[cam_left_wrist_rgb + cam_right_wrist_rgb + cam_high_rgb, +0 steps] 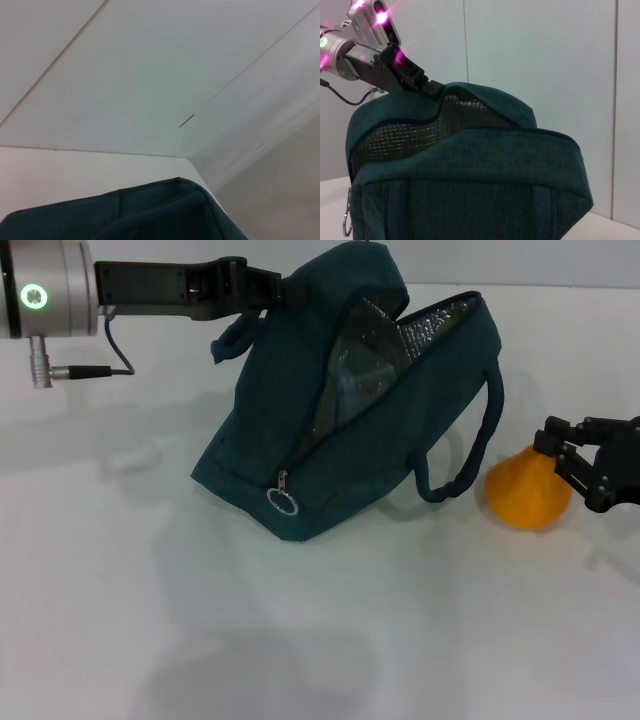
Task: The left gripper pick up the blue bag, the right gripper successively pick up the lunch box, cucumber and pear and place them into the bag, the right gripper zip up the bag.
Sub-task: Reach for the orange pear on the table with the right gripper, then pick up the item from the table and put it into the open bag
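The blue bag [400,440] is held up at the middle of the table, mouth open and foil lining showing. My left gripper [265,285] is shut on its top edge beside one handle; the right wrist view shows that gripper [420,82] above the bag [470,190]. A clear shape inside the opening looks like the lunch box [355,370]. The cucumber is hidden. The orange pear [525,495] rests on the table to the right of the bag. My right gripper [565,455] is closing its fingers on the pear's narrow top. The left wrist view shows mostly wall and table, with bag fabric [165,215] along the bottom.
The zipper's metal ring pull [282,500] hangs at the bag's lower front end. The second handle [470,455] loops down toward the pear. The white table [300,640] stretches in front of the bag, with a wall behind.
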`<state>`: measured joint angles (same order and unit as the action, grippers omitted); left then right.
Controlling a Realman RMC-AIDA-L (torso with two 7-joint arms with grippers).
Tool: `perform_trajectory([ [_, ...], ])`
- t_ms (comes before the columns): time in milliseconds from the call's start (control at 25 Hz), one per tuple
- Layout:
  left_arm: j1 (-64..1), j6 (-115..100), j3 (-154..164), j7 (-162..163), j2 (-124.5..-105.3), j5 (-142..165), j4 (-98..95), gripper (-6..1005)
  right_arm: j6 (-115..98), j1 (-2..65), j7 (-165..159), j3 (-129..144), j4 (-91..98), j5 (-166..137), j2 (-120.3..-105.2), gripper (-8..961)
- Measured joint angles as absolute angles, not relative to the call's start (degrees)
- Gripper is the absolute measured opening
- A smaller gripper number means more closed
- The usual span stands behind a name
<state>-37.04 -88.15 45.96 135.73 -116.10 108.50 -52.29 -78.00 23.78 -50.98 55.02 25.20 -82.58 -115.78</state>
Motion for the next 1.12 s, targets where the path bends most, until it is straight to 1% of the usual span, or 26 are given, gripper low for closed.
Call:
perform_trajectory([
  [40,-37.07,-88.15,45.96,135.73,-116.10,108.49,-52.29,61,-77.98,23.77,-51.02,55.02,25.20,-82.58,-115.77,145],
  [440,-37.46,-88.06,45.96,135.61,-116.11,108.44,-52.29,61,-76.48,24.51,-51.12,55.26,23.73,-82.74,-115.76,150],
  [560,-37.33,-88.06,45.96,135.61,-116.10,108.35,-52.29,61,-76.52,24.57,-51.13,55.61,23.73,-82.58,-115.72,119],
  [760,-37.08,-88.06,45.97,135.61,-116.11,108.31,-52.29,61,-78.66,24.35,-51.22,55.16,23.94,-81.71,-115.62,36],
  [1120,-37.00,-88.07,45.96,135.61,-116.10,108.31,-52.29,61,-83.38,23.25,-52.02,55.00,24.35,-78.56,-115.18,36],
])
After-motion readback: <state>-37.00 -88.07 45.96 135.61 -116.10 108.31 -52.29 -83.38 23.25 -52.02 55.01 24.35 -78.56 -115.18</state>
